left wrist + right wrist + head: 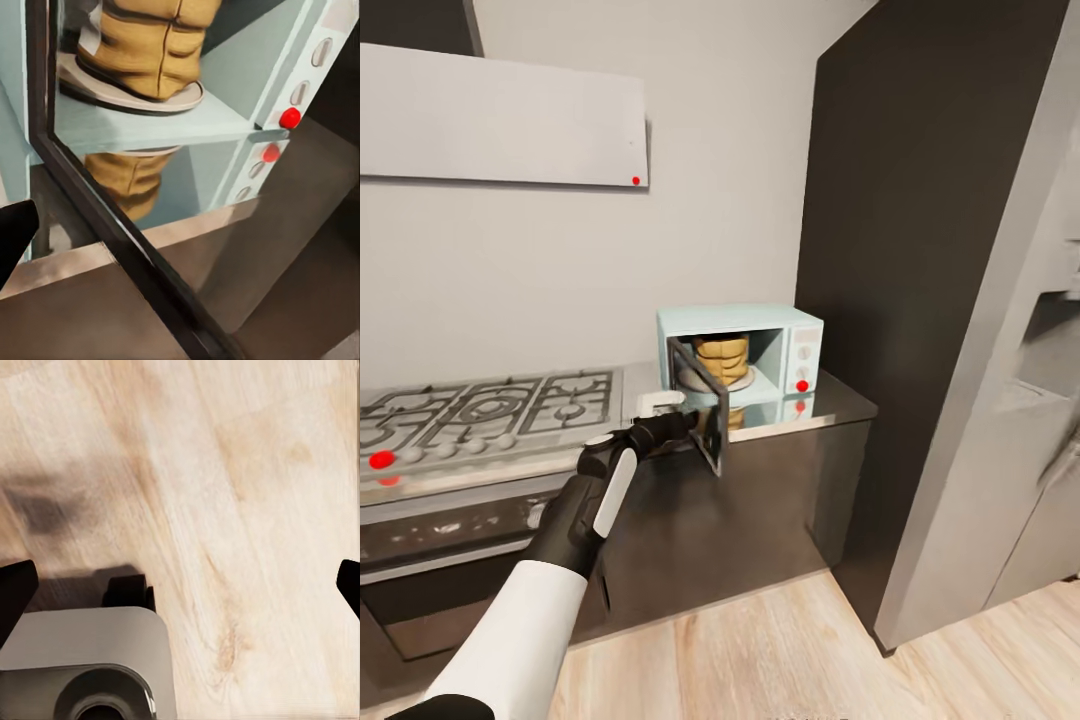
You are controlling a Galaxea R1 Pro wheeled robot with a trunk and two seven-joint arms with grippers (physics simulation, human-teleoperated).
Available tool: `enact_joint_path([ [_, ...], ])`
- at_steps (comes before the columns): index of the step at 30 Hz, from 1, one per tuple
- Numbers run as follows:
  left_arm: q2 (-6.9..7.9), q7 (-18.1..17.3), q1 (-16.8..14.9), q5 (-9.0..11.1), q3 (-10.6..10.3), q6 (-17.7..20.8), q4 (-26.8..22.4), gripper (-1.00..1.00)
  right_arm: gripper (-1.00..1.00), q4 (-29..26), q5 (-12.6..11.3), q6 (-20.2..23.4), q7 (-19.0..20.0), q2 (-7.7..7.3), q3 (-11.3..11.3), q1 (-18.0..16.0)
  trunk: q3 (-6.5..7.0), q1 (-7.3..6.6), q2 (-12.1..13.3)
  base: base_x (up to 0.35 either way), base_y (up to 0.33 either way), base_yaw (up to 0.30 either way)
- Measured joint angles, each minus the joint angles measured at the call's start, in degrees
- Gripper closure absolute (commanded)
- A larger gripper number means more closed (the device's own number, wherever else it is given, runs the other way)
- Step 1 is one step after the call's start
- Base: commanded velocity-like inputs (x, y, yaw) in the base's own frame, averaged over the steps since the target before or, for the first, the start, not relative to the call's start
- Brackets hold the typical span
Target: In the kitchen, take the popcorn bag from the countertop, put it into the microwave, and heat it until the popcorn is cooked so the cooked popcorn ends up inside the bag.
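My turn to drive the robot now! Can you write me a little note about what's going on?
Left end effector: at the open microwave door; open or shut can't be told.
Right end effector: open, over the wooden floor, holding nothing.
Popcorn bag: upright on the plate inside the microwave.
Done: bag is in.
Left: push the door shut, start heating.

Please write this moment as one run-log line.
popcorn bag: inside microwave | door: open | left pincer: at door | right pincer: open, over floor
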Motion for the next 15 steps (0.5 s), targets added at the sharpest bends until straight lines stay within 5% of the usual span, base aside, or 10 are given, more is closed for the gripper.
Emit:
enact_joint_path([
  [15, -0.17, -0.3, 0.0, -0.2, 0.0, 0.0, 0.1, -1.00, -1.00, 0.0, 0.0, -0.2, 0.0, 0.07, 0.0, 0.0, 0.00, 0.00, 0.0, 0.000, 0.000, -0.240],
])
